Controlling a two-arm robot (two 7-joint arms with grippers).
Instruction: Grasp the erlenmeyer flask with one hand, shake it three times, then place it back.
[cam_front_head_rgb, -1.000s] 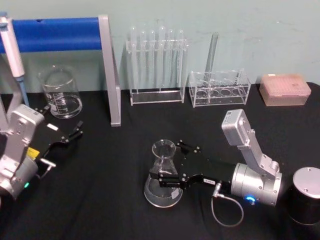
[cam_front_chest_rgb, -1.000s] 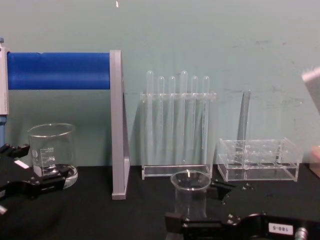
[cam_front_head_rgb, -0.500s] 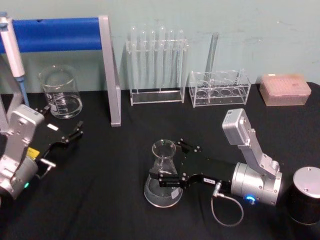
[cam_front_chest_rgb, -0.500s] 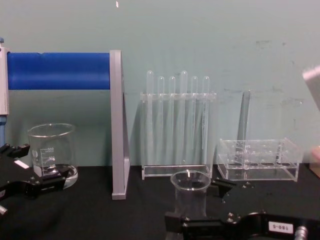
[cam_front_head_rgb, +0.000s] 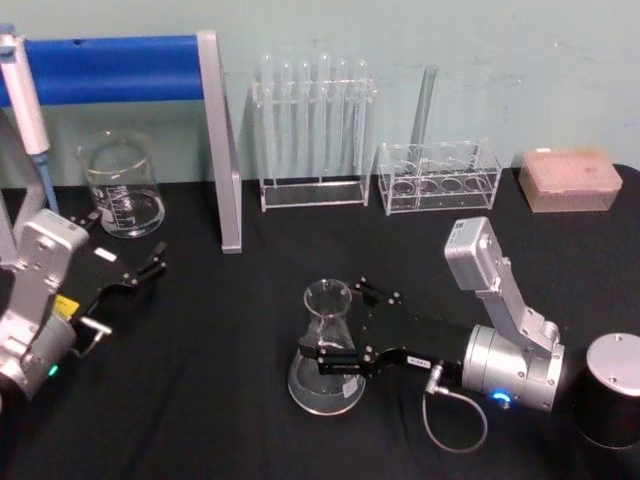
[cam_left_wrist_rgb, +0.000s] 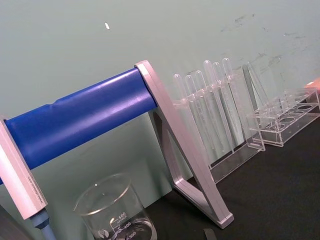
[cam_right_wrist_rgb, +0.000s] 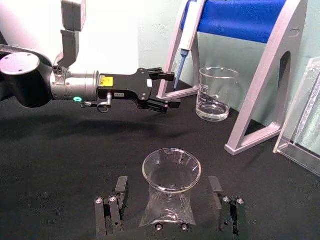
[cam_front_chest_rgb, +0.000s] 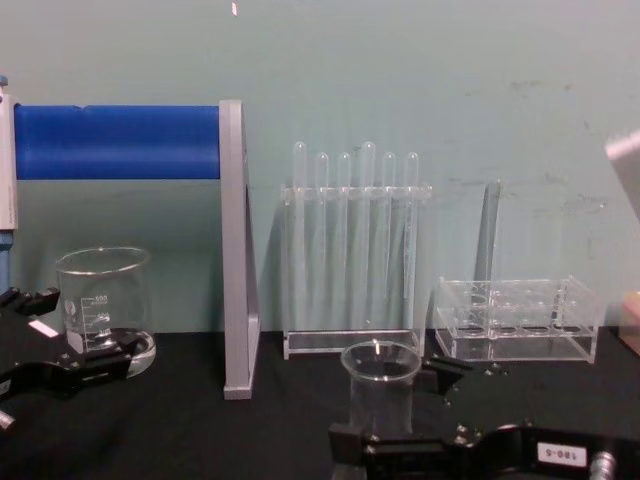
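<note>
Clear glass, the erlenmeyer flask (cam_front_head_rgb: 326, 350) is standing on the black table (cam_front_head_rgb: 220, 400) between the spread fingers of the right gripper (cam_front_head_rgb: 340, 330), which are flanking its neck without pinching it. Closing off-centre risks tipping it. The left gripper (cam_front_head_rgb: 150, 268) is idling, parted, well apart.

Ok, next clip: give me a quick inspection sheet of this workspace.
Surface: black table cloth.
Job's things: erlenmeyer flask upright on the cloth, between the right claw's fingers.
Clutter: beaker, test tube rack, low clear rack, pink tip box, blue-barred stand, pipette.
Grippers: right claw open around the flask; left claw open, idle near the beaker.
Cables: grey cable looped at the right wrist.
Surroundings: pale green wall.
</note>
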